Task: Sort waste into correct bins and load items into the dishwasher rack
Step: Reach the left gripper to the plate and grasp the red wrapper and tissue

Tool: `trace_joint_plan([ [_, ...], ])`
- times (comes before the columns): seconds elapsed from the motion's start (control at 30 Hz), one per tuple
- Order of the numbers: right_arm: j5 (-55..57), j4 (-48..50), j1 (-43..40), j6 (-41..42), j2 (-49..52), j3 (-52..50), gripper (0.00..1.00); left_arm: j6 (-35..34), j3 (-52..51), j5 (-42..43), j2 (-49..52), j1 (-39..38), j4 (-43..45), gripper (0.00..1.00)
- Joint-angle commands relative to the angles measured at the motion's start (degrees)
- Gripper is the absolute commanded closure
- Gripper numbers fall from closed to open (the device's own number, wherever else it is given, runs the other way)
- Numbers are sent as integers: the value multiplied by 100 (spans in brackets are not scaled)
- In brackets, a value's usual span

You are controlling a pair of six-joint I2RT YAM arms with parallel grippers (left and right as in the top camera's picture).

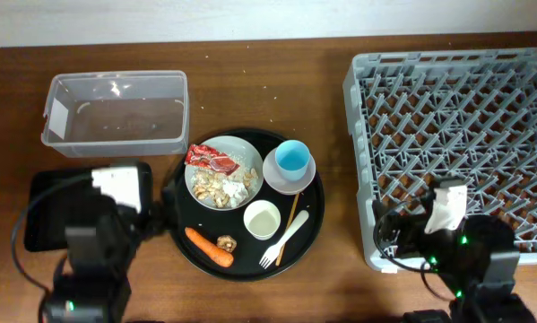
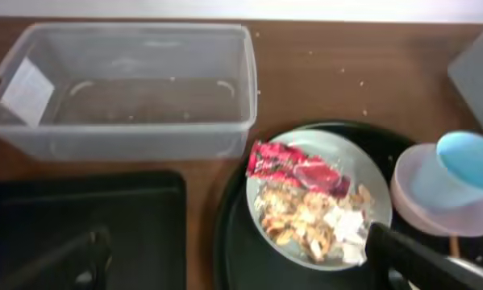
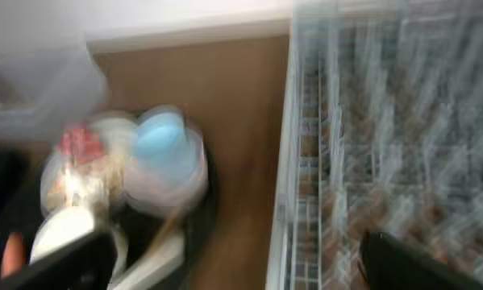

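A brown wooden table runs up to a pale wall strip at its far edge.

**Overhead:**
- The clear tub sits far left. The black rectangular tray lies just nearer, partly under the left arm.
- The round black tray lies in the middle of the table.
- On it, the pale bowl holds the red wrapper, food scraps and tissue.
- Right of the bowl, the light blue cup stands on the white saucer.
- Nearer are the small white cup, the chopstick and the white fork.
- The carrot lies at the near left, with the brown lump just beside it.
- The grey rack fills the right side, and the right arm stands over its near wall.

**Left wrist:** the left gripper has its fingers spread wide with nothing between them. It hangs over the seam between the rectangular tray and the round one, with the bowl just ahead and the tub beyond.

**Right wrist:** this view is blurred. The right gripper is also spread and holds nothing. The rack wall is on its right, and the cup and saucer are on its left
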Motion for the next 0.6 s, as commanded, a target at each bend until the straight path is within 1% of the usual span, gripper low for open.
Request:
trace_joint_plan([
  [0.0,-28,-1290,35,-37,1204,1268,1,66,1620,739,1541,20,-1220,1],
  [0.03,-39,-1633,35,-37,1615,1578,1,68,2083,903,2044,20,-1694,1],
  [0.07,-74,-1882,35,-20,1930,1759,1,68,2245,901,2310,20,-1821,1],
  [0.1,-33,-2002,35,-31,2201,1836,1,66,2260,927,2629,20,-1812,1],
  [0.17,-26,-2035,35,-37,2605,1834,1,39,2260,1725,3206,20,-1447,1],
  [0.2,-26,-2035,35,-37,2702,1834,1,-136,2260,2070,3438,13,-1276,1],
  [0.23,-28,-2035,35,-37,2769,1834,1,-509,2260,2131,3617,13,-1196,1],
  [0.27,-31,-2037,35,-35,2815,1834,1,-1513,2260,2118,4113,13,-1158,1],
  [0.3,-31,-2037,35,-35,2813,1834,1,-2321,2260,2120,4548,13,-1156,1],
  [0.33,-28,-2057,35,-37,2813,1834,1,-2726,2260,2120,4944,13,-1071,1],
  [0.37,-31,-2057,35,-37,2813,1834,1,-2887,2260,2122,5169,13,-988,2],
  [0.43,-31,-2057,35,-37,2813,1834,1,-2911,2260,2118,5779,-125,-511,6],
  [0.5,-31,-2059,35,-37,2813,1834,1,-2914,2258,2000,5952,-343,-70,6],
  [0.53,-28,-2068,35,-37,2813,1834,1,-2916,2258,1856,5991,-459,-2,10],
  [0.57,-28,-2072,35,-37,2813,1834,1,-2916,2258,1764,6026,-564,15,11],
])
